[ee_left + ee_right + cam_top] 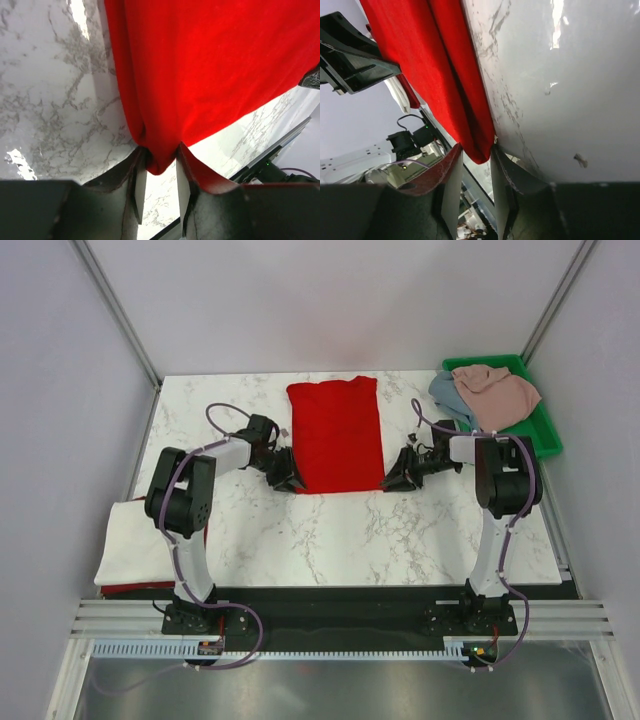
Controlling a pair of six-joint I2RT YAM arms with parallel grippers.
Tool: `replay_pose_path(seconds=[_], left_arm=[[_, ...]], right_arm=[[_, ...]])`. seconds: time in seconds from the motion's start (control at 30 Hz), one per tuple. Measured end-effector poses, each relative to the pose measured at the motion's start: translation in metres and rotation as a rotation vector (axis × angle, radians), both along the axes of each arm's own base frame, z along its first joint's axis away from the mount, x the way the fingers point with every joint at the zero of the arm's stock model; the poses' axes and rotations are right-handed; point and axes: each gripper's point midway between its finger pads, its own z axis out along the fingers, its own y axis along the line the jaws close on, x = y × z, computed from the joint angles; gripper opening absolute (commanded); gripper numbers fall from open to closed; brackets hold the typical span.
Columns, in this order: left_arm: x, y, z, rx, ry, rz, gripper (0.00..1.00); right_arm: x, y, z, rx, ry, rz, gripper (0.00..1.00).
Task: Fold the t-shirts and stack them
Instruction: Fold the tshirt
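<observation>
White marble table (330,540), pale walls. Left gripper (289,482) and right gripper (391,482) are closing on the red t-shirt's near corners; a white t-shirt (135,550) lies half-hidden at the left.

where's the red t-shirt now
In the top view the red t-shirt lies at the far centre of the table, its near corners between the jaws of the left gripper and right gripper.
</observation>
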Motion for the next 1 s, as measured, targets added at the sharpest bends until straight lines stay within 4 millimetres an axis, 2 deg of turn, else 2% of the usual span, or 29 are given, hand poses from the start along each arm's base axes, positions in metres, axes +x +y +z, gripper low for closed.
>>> replay_pose_path(seconds=[0.03,0.07,0.1,0.17,0.2,0.23,0.33,0.5,0.6,0.8,0.9,1.0], left_arm=[[0.0,0.0,-0.001,0.001,0.004,0.0,0.32],[0.001,0.0,-0.001,0.003,0.006,0.0,0.28],[0.001,0.0,-0.002,0.005,0.01,-0.002,0.21],[0.002,0.0,-0.004,0.008,0.012,-0.005,0.18],[0.003,0.0,-0.004,0.01,0.013,-0.006,0.07],[0.003,0.0,-0.003,0.011,0.013,-0.007,0.02],[0.003,0.001,-0.002,0.017,0.01,-0.016,0.02],[0.0,0.005,0.006,0.037,0.003,-0.024,0.02],[-0.001,0.006,0.024,0.037,-0.036,-0.032,0.02],[-0.002,0.006,0.08,0.007,-0.187,-0.056,0.02],[-0.009,0.005,0.098,-0.006,-0.235,-0.07,0.02],[-0.019,0.002,0.107,-0.016,-0.257,-0.089,0.02]], right_arm=[[0.001,0.001,-0.001,0.003,0.006,-0.005,0.3],[0.002,0.003,-0.002,0.007,0.01,-0.009,0.23],[0.003,0.003,-0.003,0.007,0.011,-0.015,0.2],[0.005,0.006,-0.004,0.01,0.013,-0.023,0.12],[0.005,0.007,-0.005,0.013,0.014,-0.027,0.1],[0.005,0.007,-0.006,0.016,0.009,-0.029,0.06],[0.004,0.009,-0.006,0.029,-0.004,-0.041,0.0],[-0.018,0.009,0.009,0.049,0.015,-0.061,0.0],[-0.033,0.009,0.027,0.062,-0.005,-0.069,0.0],[-0.055,0.007,0.075,0.105,-0.103,-0.079,0.0],[-0.067,0.006,0.093,0.126,-0.144,-0.087,0.0],[-0.075,0.004,0.109,0.144,-0.178,-0.095,0.0]])
